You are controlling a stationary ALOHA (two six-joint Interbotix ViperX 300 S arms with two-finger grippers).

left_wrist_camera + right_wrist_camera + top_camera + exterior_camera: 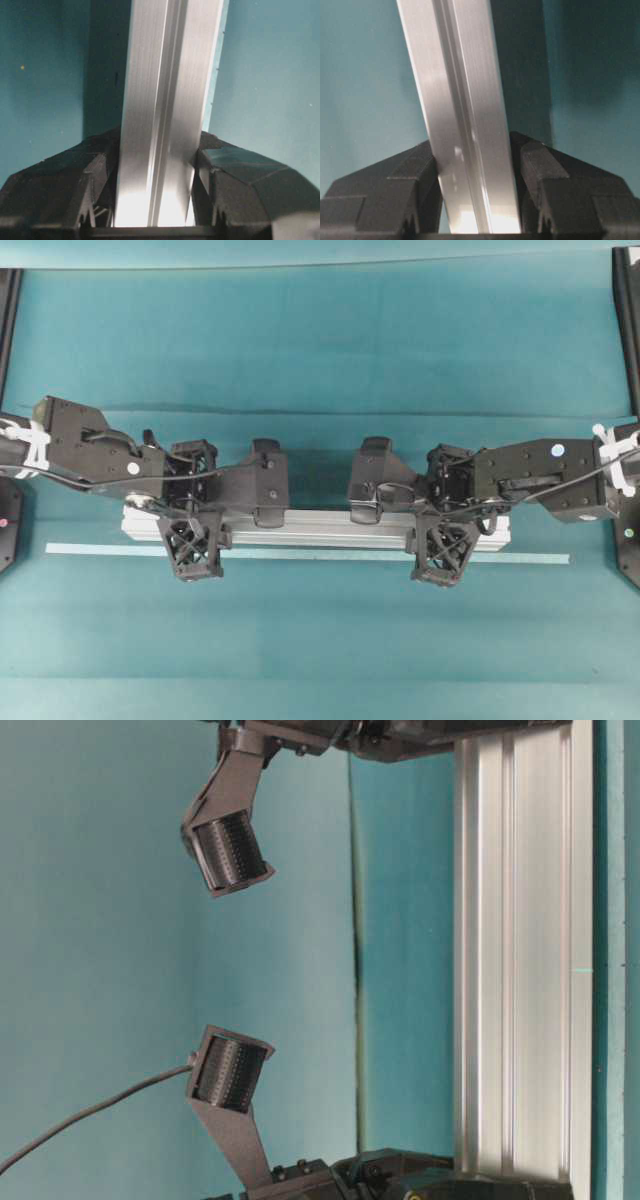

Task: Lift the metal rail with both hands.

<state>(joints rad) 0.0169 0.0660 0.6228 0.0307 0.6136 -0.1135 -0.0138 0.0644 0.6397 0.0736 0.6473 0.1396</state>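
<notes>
Above the teal table (320, 340), left end effector (192, 532) and right end effector (442, 538) both pinching the metal rail (330, 528).

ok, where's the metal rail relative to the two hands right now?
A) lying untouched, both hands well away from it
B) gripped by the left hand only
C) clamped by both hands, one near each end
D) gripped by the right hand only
C: the metal rail sits between the fingers of the left hand and the right hand, and both wrist views show it pinched on both sides.

Table (320, 330): teal, matte cloth cover, filling the view.
Crease (300, 412): runs from 9 to 3 o'clock.
Tape strip (520, 558): pale blue, toward 6 o'clock.
Light: even, soft shadows.
</notes>
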